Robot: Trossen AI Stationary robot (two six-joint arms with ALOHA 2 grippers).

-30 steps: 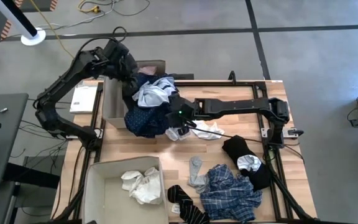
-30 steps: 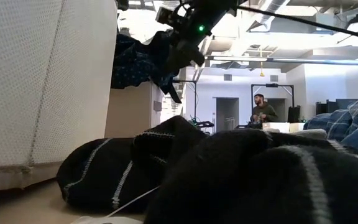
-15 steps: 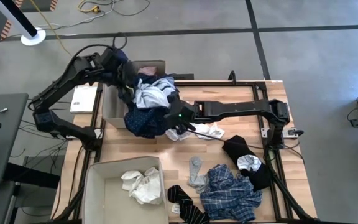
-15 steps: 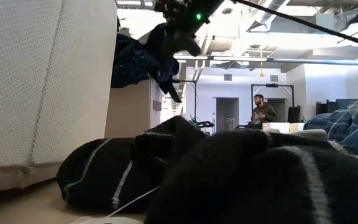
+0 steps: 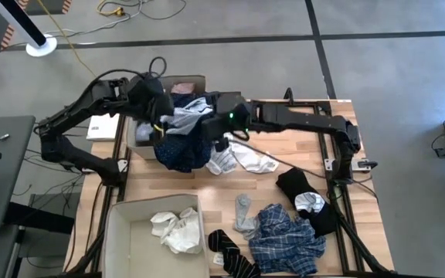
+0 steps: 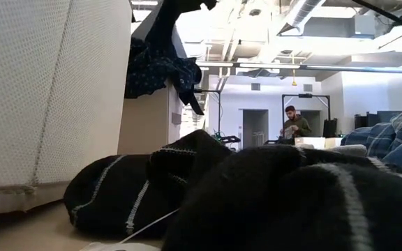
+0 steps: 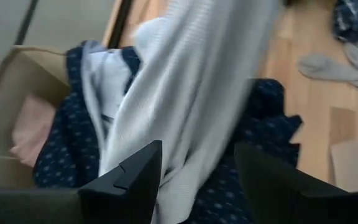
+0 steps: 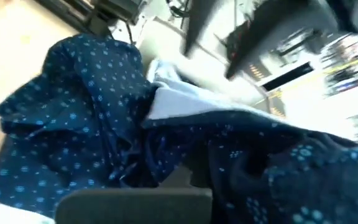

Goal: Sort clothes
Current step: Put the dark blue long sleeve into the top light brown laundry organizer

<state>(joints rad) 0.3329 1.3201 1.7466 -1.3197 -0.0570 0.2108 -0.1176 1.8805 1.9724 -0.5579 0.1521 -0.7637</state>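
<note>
1. Black striped socks [image 6: 138, 188] fill the low view's front; on the table's near edge they lie beside a plaid shirt [image 5: 284, 235].
2. Near box [image 5: 126, 232] holds white clothes [image 5: 178, 229]. Grey sock [image 5: 242, 210] and black garment [image 5: 304, 193] lie mid-table, apart.
3. White piece [image 5: 246, 160] lies loose just beside the navy pile.
4. Navy dotted garment [image 5: 182, 148] hangs over the far box [image 5: 139, 131], half in, half spilling onto the table; something pink [image 7: 30, 127] sits inside the box.
5. Left gripper [image 5: 159, 116] is above that box; fingers about half open, pale grey-white cloth [image 7: 185, 106] running between them. Whether they pinch it, cannot tell.
6. Right gripper [image 5: 221, 127] is shut and raised, navy fabric drawn up at it, on the table side; fingers hidden, grip cannot be told.
7. Step looks like getting the navy garment fully into the far box. To do it well: lift the hanging side clear of the rim, keep the pale cloth from dragging out, and don't snag the white piece.
</note>
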